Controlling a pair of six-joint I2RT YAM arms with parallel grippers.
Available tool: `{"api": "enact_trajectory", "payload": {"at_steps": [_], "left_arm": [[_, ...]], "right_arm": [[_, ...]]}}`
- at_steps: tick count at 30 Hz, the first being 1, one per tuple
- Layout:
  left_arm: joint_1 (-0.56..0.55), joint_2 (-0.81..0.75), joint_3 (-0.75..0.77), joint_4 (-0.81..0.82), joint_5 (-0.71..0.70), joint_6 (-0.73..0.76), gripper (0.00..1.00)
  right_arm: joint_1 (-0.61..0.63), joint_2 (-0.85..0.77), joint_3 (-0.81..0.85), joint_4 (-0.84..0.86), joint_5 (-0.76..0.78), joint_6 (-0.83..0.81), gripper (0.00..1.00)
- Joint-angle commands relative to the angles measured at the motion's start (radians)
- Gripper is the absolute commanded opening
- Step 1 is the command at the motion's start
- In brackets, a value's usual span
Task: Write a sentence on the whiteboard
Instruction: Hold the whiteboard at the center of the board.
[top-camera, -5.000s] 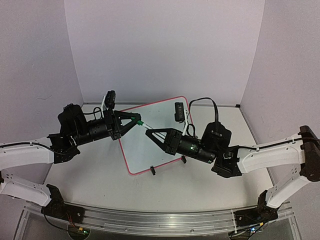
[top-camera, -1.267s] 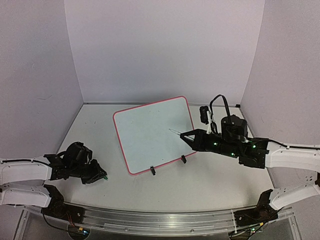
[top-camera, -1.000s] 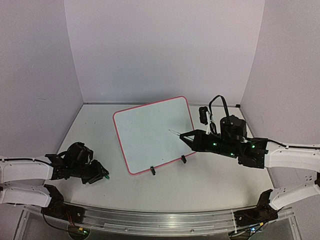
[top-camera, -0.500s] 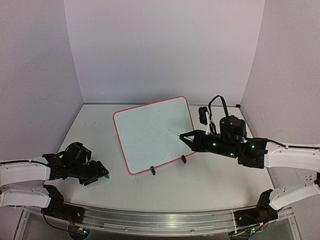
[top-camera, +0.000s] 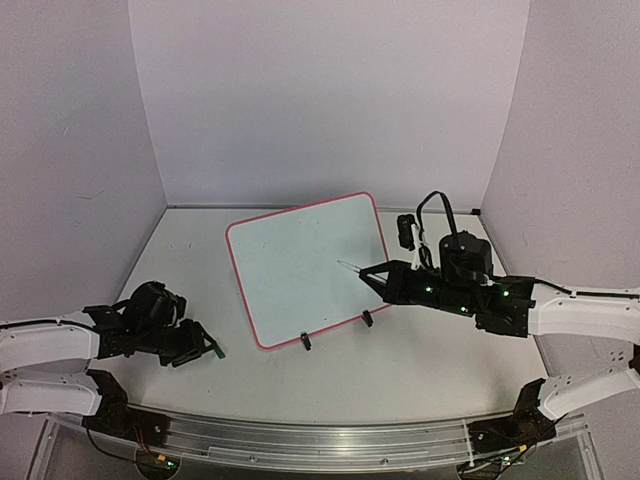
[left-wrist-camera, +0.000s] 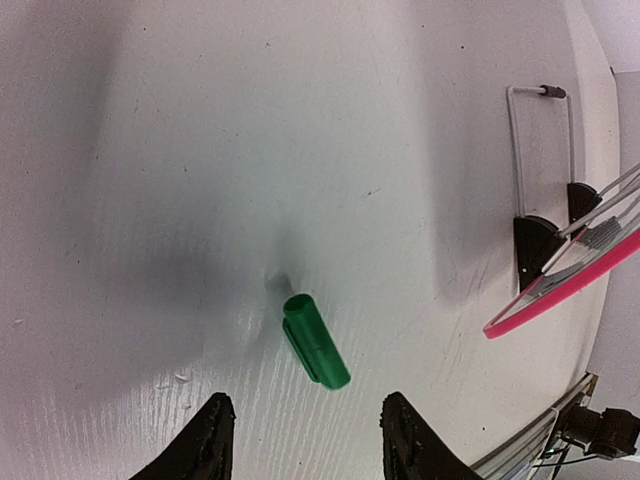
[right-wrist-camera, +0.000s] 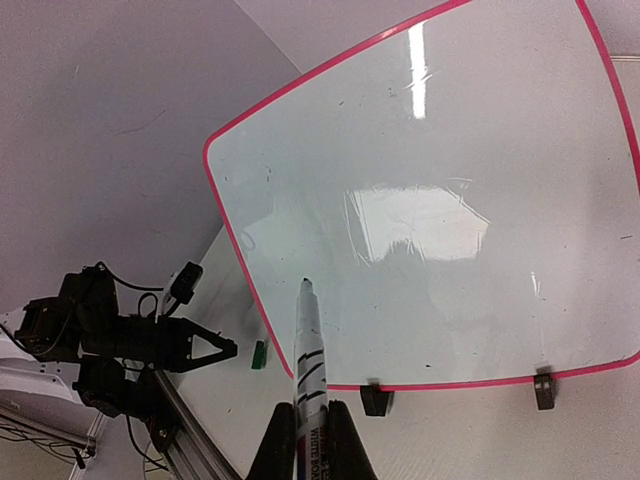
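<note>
The whiteboard (top-camera: 300, 265) sits about the middle of the bench (top-camera: 420, 360), leaning back on its two black clip feet (top-camera: 306, 342) with its upper rim toward the far edge. Its face is blank and glossy, with no sentence on it yet. The right gripper (top-camera: 376, 272) is clenched on a marker (right-wrist-camera: 308, 370), gripping the barrel well back so the bare tip points at the board a little right of its middle. I cannot tell from here whether the tip touches. Over by the near left corner of the bench, the left gripper (left-wrist-camera: 310, 450) hangs low with its jaws apart and nothing in them. The green cap (left-wrist-camera: 315, 340) lies loose on the bench just beyond its fingertips. The board looks thin and light, a stiff, slick panel resting on those little feet and the wire legs behind it. I would expect it to skid or rock backward under a firm stroke, so the pen wants a gentle touch. If it needs steadying, the pink rim at a far corner seems the place to hold, away from the writing area. The marker is slim and smooth, so a loose grip could let it twist.
</note>
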Motion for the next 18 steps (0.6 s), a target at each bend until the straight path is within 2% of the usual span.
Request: {"api": "enact_trajectory", "payload": {"at_steps": [1,5,10,14,18], "left_arm": [[0.003,-0.031,0.03,0.019,0.008,-0.001,0.51],[0.003,-0.054,0.093,-0.047,-0.021,0.051,0.56],[0.018,-0.019,0.294,-0.188,-0.023,0.23,0.63],[0.074,0.081,0.478,-0.275,0.073,0.416,0.68],[0.189,0.212,0.62,-0.307,0.28,0.565,0.7]], "right_arm": [[0.002,0.006,0.003,0.008,-0.012,-0.011,0.0],[0.007,0.028,0.028,0.008,-0.059,-0.029,0.0],[0.043,0.062,0.077,0.0,-0.088,-0.077,0.0],[0.06,0.082,0.098,0.005,-0.083,-0.088,0.0],[0.062,0.1,0.104,0.027,-0.089,-0.068,0.0]]}}
